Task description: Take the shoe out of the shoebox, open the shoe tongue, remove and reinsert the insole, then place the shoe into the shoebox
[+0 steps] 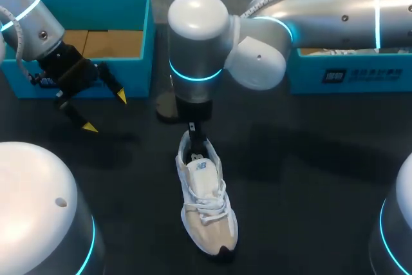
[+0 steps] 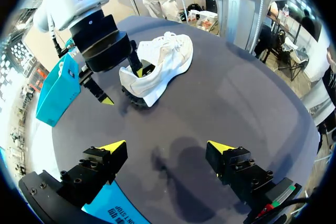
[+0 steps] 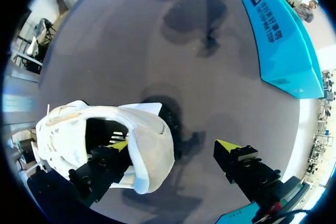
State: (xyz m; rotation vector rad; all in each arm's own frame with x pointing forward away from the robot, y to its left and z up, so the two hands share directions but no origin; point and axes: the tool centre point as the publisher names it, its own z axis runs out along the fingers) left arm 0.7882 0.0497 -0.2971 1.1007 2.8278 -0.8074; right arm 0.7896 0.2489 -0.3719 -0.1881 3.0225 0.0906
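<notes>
A dark table [image 1: 309,178] seen from above, with a single white shoe [image 1: 205,204] standing on its sole at the 6 o'clock side, outside both boxes. Its tan toe is nearest and points toward 5 o'clock. Its laces are tied across the middle, and its heel opening faces 12 o'clock.

At the heel is the right gripper [image 3: 174,145], whose arm crosses in from 3 o'clock and bends down over the middle of the table. It is spread wide and grips nothing. One yellow-tipped finger [image 3: 107,156] sits inside the heel opening, while the other stands outside the shoe, clear of it, over bare table.

At 10 o'clock from the shoe and well apart from it, the left gripper [image 1: 105,113] hangs above the table. Its fingers are also spread wide, with nothing between them.

Farthest back are two teal shoeboxes. The left shoebox [image 1: 138,75] sits at 11 o'clock, just behind the left gripper, showing a brown cardboard floor. The right shoebox [image 1: 360,75] sits at 2 o'clock, with the right arm hiding much of it.
</notes>
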